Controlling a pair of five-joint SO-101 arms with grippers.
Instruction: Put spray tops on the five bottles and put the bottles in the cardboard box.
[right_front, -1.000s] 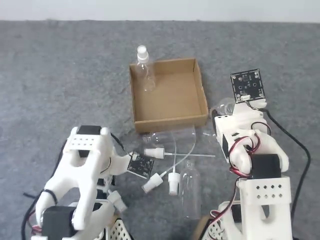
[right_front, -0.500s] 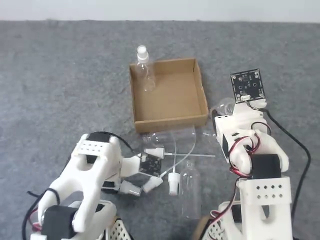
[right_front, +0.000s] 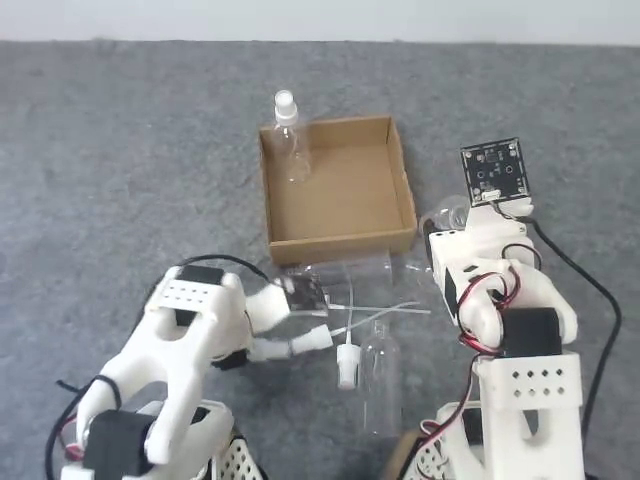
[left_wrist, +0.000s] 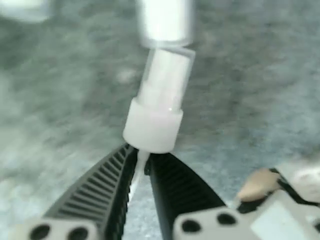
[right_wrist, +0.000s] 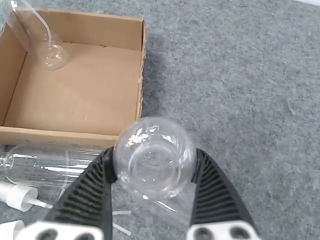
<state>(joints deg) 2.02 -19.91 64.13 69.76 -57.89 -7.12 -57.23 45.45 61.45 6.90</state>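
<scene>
**Both arms holding parts**

Left gripper (left_wrist: 140, 159) is pinched on the thin tube of a spray top (left_wrist: 153, 127), whose cap sits just past its tips. Right gripper (right_wrist: 153, 159) clamps a clear bottle (right_wrist: 150, 145); the cardboard box (right_wrist: 85, 85) lies beyond it.

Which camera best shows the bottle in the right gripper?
The right wrist view: the clear bottle sits end-on between the right gripper's fingers. The high view catches a sliver of it; the left wrist view faces a spray top.
</scene>
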